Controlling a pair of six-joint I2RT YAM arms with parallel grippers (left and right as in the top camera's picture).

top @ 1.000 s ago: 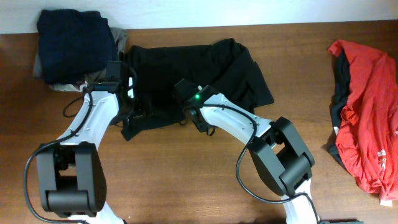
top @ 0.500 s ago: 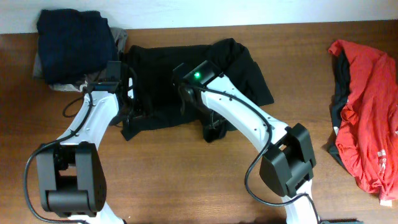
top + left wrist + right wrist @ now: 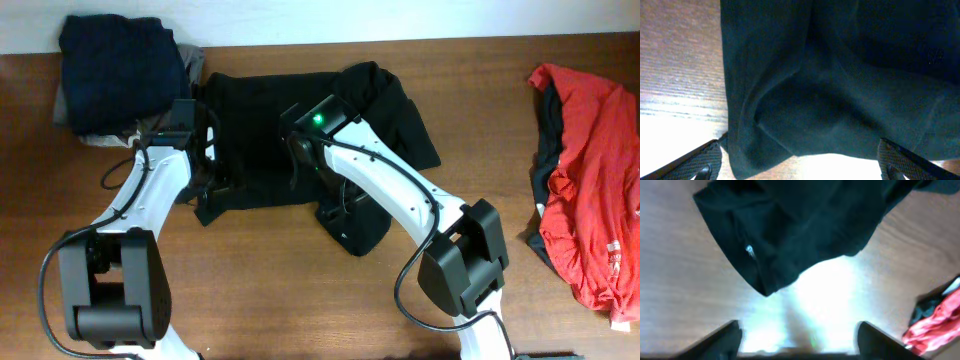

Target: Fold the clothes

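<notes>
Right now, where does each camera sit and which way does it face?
Overhead: fixed above the table, looking straight down; left arm, right arm, black garment, red garment, navy garment in view.
Left wrist: on the left arm, facing down onto black garment folds; open left end effector tips at bottom corners.
Right wrist: on the right arm, facing down at a black garment corner on wood; open right end effector along the bottom.
Shared: overhead and right wrist both see the red garment.
</notes>
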